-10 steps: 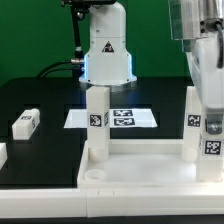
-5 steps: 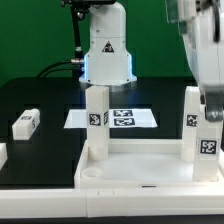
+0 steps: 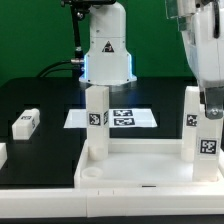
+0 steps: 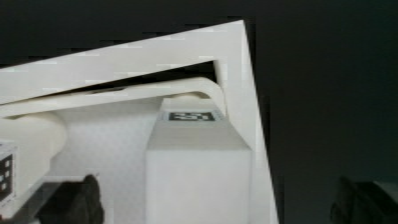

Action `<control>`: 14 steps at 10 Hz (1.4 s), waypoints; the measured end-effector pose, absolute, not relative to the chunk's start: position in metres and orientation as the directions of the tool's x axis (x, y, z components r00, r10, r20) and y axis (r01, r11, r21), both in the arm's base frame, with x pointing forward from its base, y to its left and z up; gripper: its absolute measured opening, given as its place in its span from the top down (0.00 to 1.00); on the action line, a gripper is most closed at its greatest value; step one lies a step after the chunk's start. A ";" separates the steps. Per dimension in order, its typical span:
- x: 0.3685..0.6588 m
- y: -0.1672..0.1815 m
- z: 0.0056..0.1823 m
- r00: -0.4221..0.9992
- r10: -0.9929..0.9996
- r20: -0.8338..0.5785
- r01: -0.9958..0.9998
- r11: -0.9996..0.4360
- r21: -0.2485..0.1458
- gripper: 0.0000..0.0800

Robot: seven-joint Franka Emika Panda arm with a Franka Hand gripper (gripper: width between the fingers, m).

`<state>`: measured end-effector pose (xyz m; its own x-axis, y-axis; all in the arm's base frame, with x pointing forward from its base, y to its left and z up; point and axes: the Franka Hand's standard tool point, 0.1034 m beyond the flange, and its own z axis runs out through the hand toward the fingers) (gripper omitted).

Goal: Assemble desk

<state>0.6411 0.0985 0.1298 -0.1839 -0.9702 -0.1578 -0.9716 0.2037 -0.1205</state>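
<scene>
- Two legs stand upright on the desk panel (image 3: 140,168): one leg (image 3: 96,120) rises at the panel's back corner on the exterior view's left, and a second leg (image 3: 191,122) rises at the back corner on the exterior view's right, each bearing a black-and-white tag.
- Right at the panel's front corner on the exterior view's right, a third tagged leg (image 3: 210,140) is upright under the gripper (image 3: 212,112), with the arm coming down from above.
- The gripper is open, not clamped on that leg; its fingertips are hidden in the exterior view but show as dark blurs in the wrist view.
- Up close, the wrist view shows the panel's rimmed corner (image 4: 214,60) and a white leg (image 4: 187,160) inside the rim, with a tag visible at its far end.
- Well away from the panel, towards the exterior view's left, a loose leg (image 3: 25,123) lies flat on the black table (image 3: 45,105).
- Just behind the panel, between the two back legs, the marker board (image 3: 125,117) lies flat.
- Beyond the marker board sits the robot base (image 3: 107,50).
</scene>
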 end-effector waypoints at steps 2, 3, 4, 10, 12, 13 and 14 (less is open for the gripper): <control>0.638 0.082 0.149 -0.053 -0.987 -0.152 -0.984 0.077 -0.161 0.19; 0.631 0.070 0.162 0.049 -0.989 -0.141 -0.982 -0.022 -0.187 0.19; 0.627 0.059 0.174 0.147 -0.981 -0.125 -0.970 -0.118 -0.212 0.19; 0.607 0.043 0.170 0.571 -0.821 0.001 -0.795 -0.553 -0.248 0.19; 0.569 -0.003 0.175 0.756 -0.652 0.051 -0.626 -0.744 -0.233 0.19; 0.560 -0.028 0.179 0.830 -0.552 0.084 -0.524 -0.822 -0.223 0.19; 0.556 -0.046 0.180 0.875 -0.471 0.109 -0.443 -0.871 -0.211 0.19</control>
<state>0.5563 -0.0456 0.1803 0.8751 -0.4714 0.1095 -0.4430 -0.8714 -0.2109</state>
